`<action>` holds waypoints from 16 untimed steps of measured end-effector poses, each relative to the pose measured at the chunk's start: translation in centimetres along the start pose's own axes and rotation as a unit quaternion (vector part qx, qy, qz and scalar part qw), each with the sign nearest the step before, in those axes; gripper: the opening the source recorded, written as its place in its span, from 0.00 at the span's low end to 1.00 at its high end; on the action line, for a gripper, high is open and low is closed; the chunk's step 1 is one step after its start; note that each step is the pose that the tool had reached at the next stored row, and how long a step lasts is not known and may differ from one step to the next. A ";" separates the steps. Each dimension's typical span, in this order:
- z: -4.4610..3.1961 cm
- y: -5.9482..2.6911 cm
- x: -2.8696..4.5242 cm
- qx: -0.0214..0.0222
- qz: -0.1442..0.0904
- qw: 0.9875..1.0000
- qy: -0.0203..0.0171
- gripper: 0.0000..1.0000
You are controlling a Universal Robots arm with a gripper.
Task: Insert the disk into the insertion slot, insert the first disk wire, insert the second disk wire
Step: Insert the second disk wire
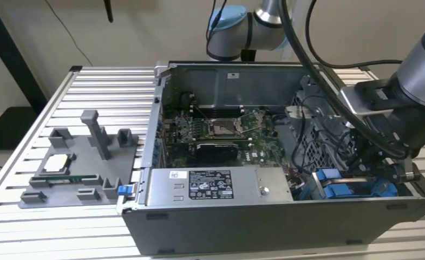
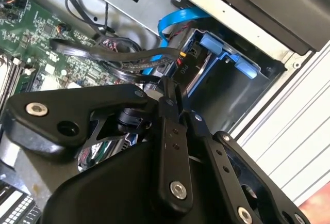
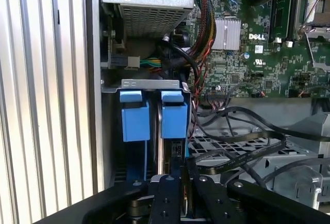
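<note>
Down by the insertion slot (image 3: 154, 126), closed fingers (image 3: 181, 182) pinch a drive in its carrier beside tangled wires.

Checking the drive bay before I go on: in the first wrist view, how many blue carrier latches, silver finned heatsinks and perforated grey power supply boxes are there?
Blue carrier latches: 2
Silver finned heatsink: 1
Perforated grey power supply box: 1
Total: 4
</note>
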State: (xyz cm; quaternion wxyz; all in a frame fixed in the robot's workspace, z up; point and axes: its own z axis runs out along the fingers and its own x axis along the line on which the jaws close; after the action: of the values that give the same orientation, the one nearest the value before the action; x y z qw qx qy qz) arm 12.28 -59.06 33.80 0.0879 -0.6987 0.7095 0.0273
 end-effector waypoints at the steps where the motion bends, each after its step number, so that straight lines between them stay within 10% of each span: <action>1: 0.14 0.01 0.02 0.000 0.000 1.000 0.000 0.00; 5: 0.49 0.04 0.08 0.000 0.000 1.000 0.000 0.00; 6: 0.49 0.05 0.09 0.000 0.000 1.000 0.000 1.00; 16: -3.19 -0.27 -0.53 -0.001 0.000 1.000 0.000 1.00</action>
State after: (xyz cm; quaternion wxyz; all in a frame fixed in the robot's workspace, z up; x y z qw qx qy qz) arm 12.28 -59.06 37.05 0.0873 -0.6987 0.7095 0.0276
